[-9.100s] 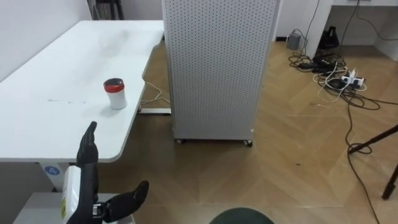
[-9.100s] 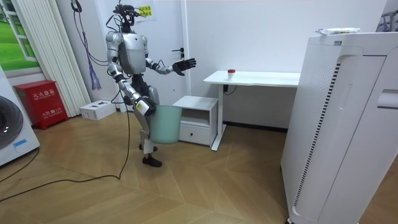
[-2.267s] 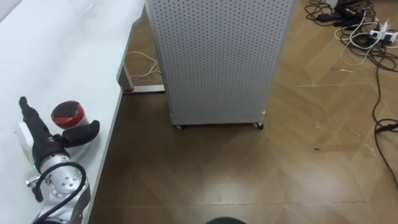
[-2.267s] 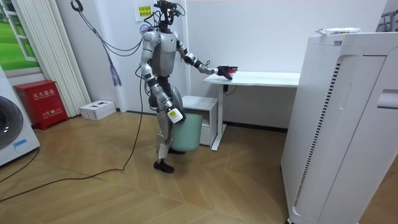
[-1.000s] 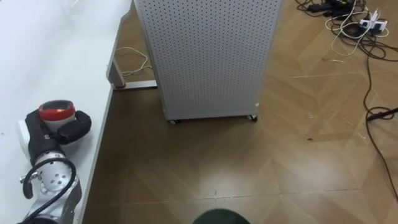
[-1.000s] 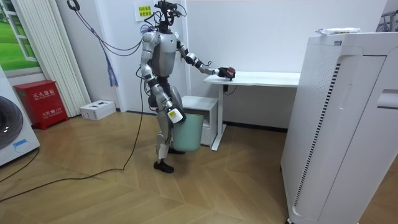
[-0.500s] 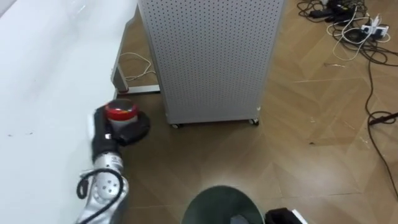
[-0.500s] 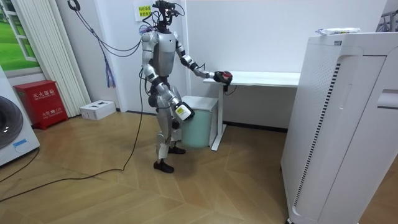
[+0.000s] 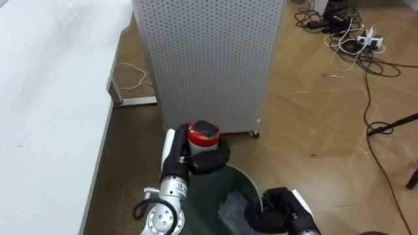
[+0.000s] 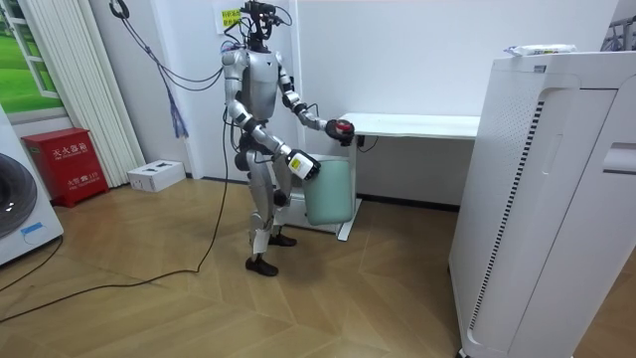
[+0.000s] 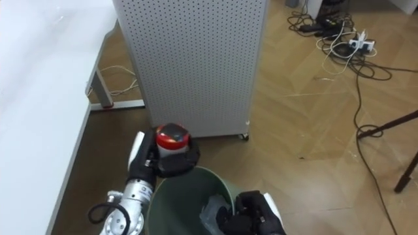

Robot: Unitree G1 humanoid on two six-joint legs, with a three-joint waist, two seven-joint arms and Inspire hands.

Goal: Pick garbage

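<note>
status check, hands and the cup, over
Left hand shut on cup. Right hand grips bin rim. Cup upright at bin's far rim, not yet inside. Perforated cabinet just beyond, apart.

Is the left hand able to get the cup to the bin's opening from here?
Probably yes. The left hand, curled round the cup, is at the rim of the bin, and the right hand holds the bin up under it. Nothing stands between them.
</note>
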